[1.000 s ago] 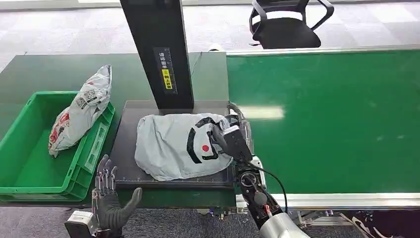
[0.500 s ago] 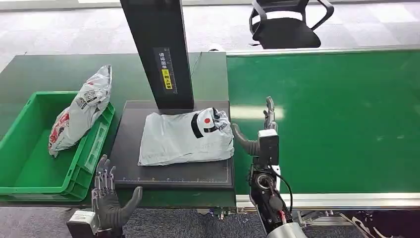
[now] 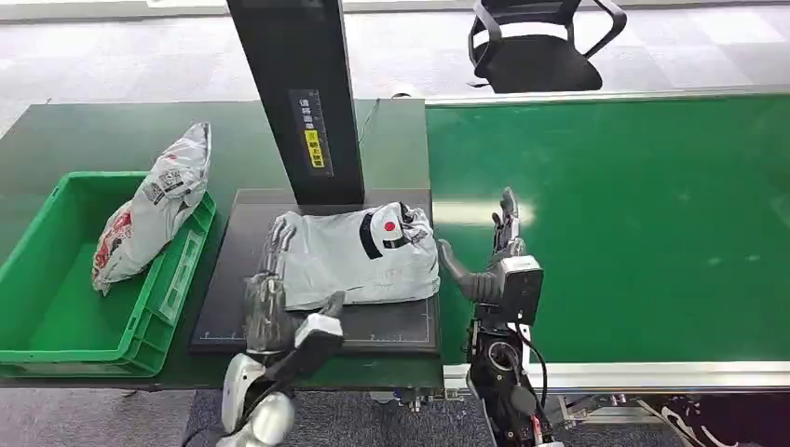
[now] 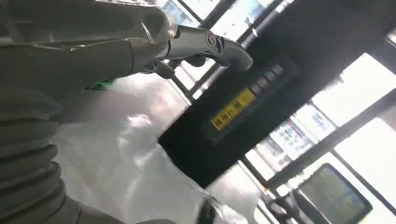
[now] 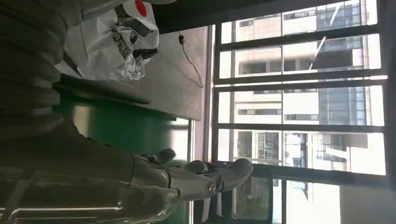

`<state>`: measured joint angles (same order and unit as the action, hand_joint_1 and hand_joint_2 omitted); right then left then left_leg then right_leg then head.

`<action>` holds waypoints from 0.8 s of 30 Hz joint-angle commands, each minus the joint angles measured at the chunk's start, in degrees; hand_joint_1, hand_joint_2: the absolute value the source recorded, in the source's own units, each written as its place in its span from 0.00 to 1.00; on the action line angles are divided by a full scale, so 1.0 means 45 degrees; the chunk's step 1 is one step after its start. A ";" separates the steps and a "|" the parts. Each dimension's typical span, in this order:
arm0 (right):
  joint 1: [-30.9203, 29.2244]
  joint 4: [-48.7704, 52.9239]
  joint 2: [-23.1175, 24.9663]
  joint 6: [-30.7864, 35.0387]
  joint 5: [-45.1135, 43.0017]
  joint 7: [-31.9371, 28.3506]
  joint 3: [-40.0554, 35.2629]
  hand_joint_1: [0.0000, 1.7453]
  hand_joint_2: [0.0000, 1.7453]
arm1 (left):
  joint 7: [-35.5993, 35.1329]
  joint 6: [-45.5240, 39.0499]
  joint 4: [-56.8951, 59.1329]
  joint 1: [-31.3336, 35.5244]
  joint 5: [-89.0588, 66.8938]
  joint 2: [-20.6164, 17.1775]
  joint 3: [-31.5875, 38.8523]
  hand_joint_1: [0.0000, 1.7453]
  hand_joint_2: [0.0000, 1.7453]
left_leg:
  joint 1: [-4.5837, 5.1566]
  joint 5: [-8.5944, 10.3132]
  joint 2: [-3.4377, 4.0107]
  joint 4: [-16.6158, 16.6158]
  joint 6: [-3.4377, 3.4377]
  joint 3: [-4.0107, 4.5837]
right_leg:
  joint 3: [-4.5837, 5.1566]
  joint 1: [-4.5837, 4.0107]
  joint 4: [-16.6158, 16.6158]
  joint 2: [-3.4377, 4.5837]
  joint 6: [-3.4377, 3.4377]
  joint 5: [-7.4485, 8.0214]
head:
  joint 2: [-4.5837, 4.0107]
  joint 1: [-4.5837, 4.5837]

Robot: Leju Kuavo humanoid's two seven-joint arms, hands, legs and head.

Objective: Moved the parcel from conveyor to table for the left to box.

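Parcel delivered; left hand now moving in.

My right hand [image 3: 492, 264] has let go and stands spread on the belt [image 3: 652, 233]; my left hand [image 3: 272, 296], fingers apart, has risen to the parcel [image 3: 359, 258] lying on the black table [image 3: 391, 328], bin [image 3: 56, 317] awaiting.

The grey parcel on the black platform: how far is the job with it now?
Done: the grey parcel lies on the black platform, off the green conveyor; the right hand is empty beside it. In hand: the left hand reaches its edge. Left: boxing it in the green crate.
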<state>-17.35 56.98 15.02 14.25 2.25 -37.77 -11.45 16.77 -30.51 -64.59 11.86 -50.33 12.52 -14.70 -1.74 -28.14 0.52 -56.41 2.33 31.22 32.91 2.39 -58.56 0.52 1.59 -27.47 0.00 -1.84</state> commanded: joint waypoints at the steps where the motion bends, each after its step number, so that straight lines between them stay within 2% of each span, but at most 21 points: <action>1: -0.0044 -0.0222 -0.0183 -0.0109 -0.0421 -0.0012 0.0543 0.00 1.00 | -0.0003 0.0095 0.6808 0.4103 -0.0011 0.1164 -0.1969 0.00 1.00 | -0.0002 0.0026 -0.0093 0.0002 -0.0041 0.0027 | -0.0021 -0.0012 0.0021 -0.0099 -0.0032 0.0008 | 0.0000 -0.0005; 5: -0.0010 -0.0180 -0.0185 -0.0308 -0.0712 0.0005 0.0693 0.00 1.00 | 0.0013 0.0778 0.8420 0.4698 0.0116 0.1557 -0.2365 0.00 1.00 | 0.0000 0.0014 -0.0076 -0.0009 -0.0032 0.0019 | -0.0013 -0.0007 0.0014 -0.0088 -0.0028 0.0000 | 0.0000 -0.0004; 12: 0.0272 0.0221 -0.0199 -0.0500 -0.0902 0.0056 0.0774 0.00 1.00 | -0.0706 0.1840 1.0130 0.5377 -0.0113 0.1635 -0.2747 0.00 1.00 | 0.0003 0.0006 -0.0035 -0.0009 -0.0027 0.0020 | 0.0002 -0.0003 0.0007 -0.0049 -0.0022 0.0000 | 0.0000 -0.0004; 17: 0.0246 0.0099 -0.0170 -0.0722 -0.1009 0.0111 0.0878 0.00 1.00 | -0.0728 0.3108 1.0636 0.5655 0.0162 0.1641 -0.2697 0.00 1.00 | 0.0002 0.0009 -0.0020 -0.0011 -0.0031 0.0026 | 0.0018 -0.0005 0.0005 -0.0033 -0.0025 0.0005 | 0.0000 -0.0005; 24: 0.0239 0.0203 -0.0110 -0.1018 -0.1010 0.0122 0.0711 0.00 1.00 | -0.1430 0.3396 1.0896 0.5785 0.0150 0.1578 -0.2745 0.00 1.00 | 0.0002 0.0003 -0.0003 -0.0012 -0.0023 0.0022 | 0.0018 -0.0004 0.0000 -0.0012 -0.0020 0.0003 | 0.0000 -0.0005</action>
<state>-15.45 58.27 15.21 10.73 -2.16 -37.62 -9.27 13.29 -16.15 -23.82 34.50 -49.90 15.85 -26.47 -1.74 -28.14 0.69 -56.44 2.33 31.26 33.01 2.40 -58.57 0.66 1.60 -27.44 0.00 -1.86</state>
